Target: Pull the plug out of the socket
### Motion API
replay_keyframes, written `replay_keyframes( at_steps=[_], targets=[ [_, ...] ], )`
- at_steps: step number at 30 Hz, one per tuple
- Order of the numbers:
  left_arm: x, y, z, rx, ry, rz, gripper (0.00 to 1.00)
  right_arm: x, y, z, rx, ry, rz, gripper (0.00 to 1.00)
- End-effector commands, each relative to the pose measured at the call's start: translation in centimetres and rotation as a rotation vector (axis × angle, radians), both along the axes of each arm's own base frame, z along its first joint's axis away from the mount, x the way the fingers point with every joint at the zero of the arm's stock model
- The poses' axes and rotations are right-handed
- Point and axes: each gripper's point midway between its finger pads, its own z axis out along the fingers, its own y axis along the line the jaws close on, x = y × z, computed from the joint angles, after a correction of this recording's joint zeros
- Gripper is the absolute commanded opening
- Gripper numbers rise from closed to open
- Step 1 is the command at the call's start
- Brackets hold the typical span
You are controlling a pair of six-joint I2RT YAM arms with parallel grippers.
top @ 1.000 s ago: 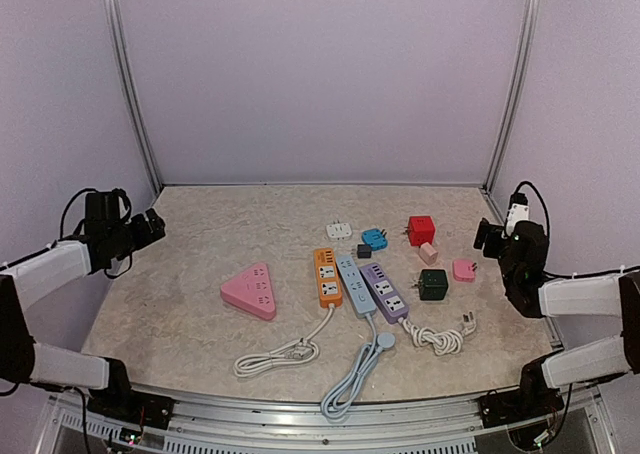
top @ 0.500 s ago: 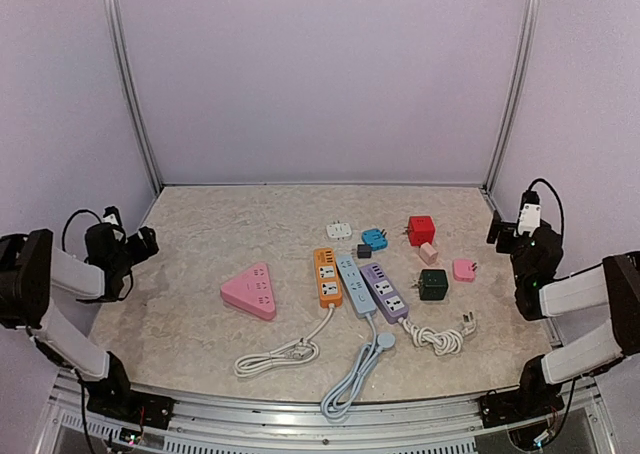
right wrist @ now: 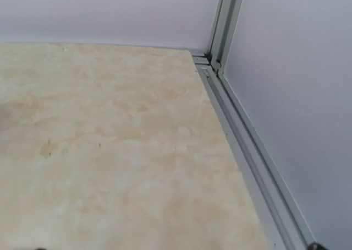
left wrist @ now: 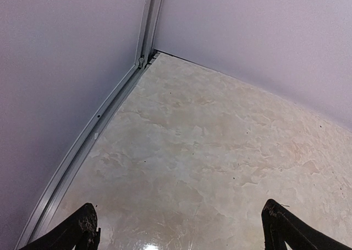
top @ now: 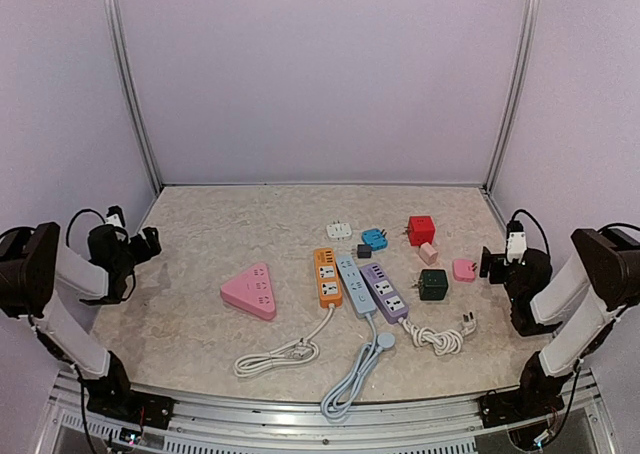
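Observation:
Three power strips lie side by side mid-table: orange [top: 327,276], light blue [top: 353,285] and purple [top: 384,291]. A pink triangular socket [top: 250,291] lies to their left. A red cube socket [top: 421,230] has a pale pink plug [top: 428,253] right by it; I cannot tell if it is plugged in. A dark green cube [top: 433,284] and a pink adapter [top: 463,269] lie nearby. My left gripper [top: 150,239] is open at the far left edge, and my right gripper [top: 487,262] is low at the far right. Both wrist views show only bare table.
A blue adapter [top: 374,238], a small dark one [top: 364,251] and a white one [top: 339,231] lie behind the strips. Coiled cords [top: 277,357] and a loose white plug [top: 468,321] lie in front. Metal frame rails [right wrist: 247,151] run along the table's edges.
Both arms have drawn back and down toward the table's side edges. The right gripper has dropped lower, close to the pink adapter. The sockets and plugs have not moved.

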Motion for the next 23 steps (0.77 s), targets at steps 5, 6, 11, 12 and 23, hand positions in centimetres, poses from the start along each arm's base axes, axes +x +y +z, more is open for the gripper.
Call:
replay_keyframes(
  at_steps=[5, 6, 11, 12, 23],
  targets=[
    [0.62, 0.02, 0.89, 0.036, -0.023, 0.004, 0.99, 1.89, -0.83, 4.13, 0.005, -0.140, -0.032, 1.00],
    [0.63, 0.01, 0.90, 0.036, -0.023, 0.003, 0.99, 1.87, -0.86, 4.14, 0.004, -0.141, -0.033, 1.00],
    [0.60, 0.06, 0.92, 0.036, -0.024, 0.005, 0.99, 1.89, -0.80, 4.16, 0.002, -0.142, -0.029, 1.00],
    [0.62, 0.05, 0.92, 0.037, -0.024, 0.004, 0.99, 1.90, -0.78, 4.18, 0.002, -0.143, -0.029, 1.00],
    [0.62, 0.04, 0.96, 0.037, -0.025, 0.004, 0.99, 1.94, -0.69, 4.14, 0.002, -0.140, -0.023, 1.00]
  ],
)
